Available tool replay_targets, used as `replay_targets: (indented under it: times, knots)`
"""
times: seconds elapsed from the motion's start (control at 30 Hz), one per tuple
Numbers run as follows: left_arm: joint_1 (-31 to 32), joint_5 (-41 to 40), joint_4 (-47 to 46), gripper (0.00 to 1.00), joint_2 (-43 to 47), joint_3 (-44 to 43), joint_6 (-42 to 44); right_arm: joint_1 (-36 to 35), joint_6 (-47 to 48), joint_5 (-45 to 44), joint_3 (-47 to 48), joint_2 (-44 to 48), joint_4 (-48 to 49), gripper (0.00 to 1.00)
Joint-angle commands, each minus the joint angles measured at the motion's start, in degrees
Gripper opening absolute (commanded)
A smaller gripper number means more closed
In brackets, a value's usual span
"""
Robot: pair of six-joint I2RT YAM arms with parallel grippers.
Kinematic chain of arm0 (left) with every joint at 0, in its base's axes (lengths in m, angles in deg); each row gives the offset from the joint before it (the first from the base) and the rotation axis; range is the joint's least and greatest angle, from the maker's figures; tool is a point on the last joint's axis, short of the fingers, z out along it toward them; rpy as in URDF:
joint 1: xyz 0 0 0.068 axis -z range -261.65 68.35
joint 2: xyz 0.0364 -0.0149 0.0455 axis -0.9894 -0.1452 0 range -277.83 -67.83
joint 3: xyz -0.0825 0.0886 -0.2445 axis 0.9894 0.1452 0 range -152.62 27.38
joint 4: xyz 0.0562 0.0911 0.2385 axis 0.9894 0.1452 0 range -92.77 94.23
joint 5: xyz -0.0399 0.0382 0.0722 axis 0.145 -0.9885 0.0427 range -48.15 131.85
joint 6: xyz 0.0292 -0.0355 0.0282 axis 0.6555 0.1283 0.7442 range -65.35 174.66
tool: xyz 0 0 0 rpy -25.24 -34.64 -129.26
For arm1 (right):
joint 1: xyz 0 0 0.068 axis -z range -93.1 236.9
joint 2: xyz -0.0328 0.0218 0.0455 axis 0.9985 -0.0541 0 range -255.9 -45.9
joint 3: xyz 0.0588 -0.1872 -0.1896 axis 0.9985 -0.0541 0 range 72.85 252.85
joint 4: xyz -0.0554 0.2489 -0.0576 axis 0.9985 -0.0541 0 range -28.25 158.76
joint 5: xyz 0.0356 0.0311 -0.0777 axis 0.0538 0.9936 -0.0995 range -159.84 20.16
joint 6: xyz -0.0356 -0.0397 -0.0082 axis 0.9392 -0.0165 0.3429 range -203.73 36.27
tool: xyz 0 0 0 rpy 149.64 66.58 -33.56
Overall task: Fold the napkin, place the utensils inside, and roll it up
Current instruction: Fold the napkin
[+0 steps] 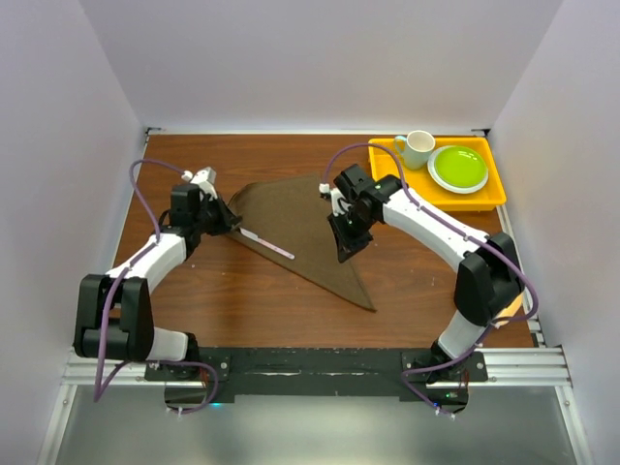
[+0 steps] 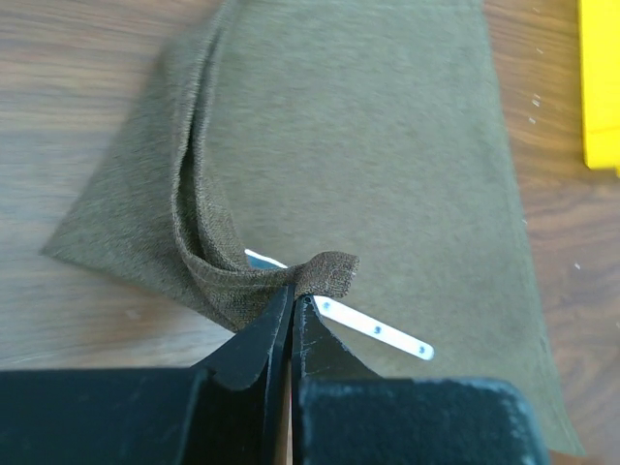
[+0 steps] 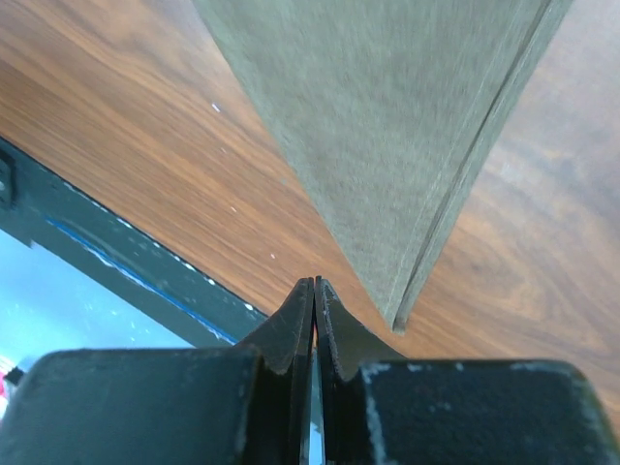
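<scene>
The dark brown napkin (image 1: 305, 228) lies folded into a long triangle on the wooden table, its point toward the front right. The slim silver knife (image 1: 267, 243) rests on its left part. My left gripper (image 1: 231, 221) is shut on a raised fold of the napkin's left edge (image 2: 325, 271), which hides part of the knife (image 2: 380, 332) in the left wrist view. My right gripper (image 1: 346, 250) hovers over the napkin's right side, shut with nothing between its fingers. In the right wrist view the gripper (image 3: 315, 283) sits just left of the napkin's two-layered tip (image 3: 399, 315).
A yellow tray (image 1: 494, 197) at the back right holds a white mug (image 1: 417, 147) and a green plate (image 1: 458, 168); its edge shows in the left wrist view (image 2: 601, 87). The table's black front rail (image 3: 97, 242) lies near the right gripper.
</scene>
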Motion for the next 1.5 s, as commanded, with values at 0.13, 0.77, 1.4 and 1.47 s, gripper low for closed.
replay_targets:
  times: [0.13, 0.77, 1.4, 1.47]
  knots:
    - [5.49, 1.95, -3.75, 0.06, -3.17, -4.42, -1.59, 0.02, -1.92, 2.07, -6.54, 3.83, 1.78, 0.04]
    - [13.41, 0.37, 3.89, 0.09, -11.09, -9.53, 0.16, 0.54, 0.19, 1.98, -9.26, 4.35, 2.74, 0.04]
    - [12.54, 7.58, 2.32, 0.68, -0.65, -4.52, 2.27, 0.81, -1.47, 8.30, -4.19, -2.49, 4.50, 0.03]
    - [11.57, 7.49, 2.05, 0.66, 3.30, -4.43, 0.08, 0.72, -3.23, 10.41, -2.77, -2.85, 5.29, 0.04]
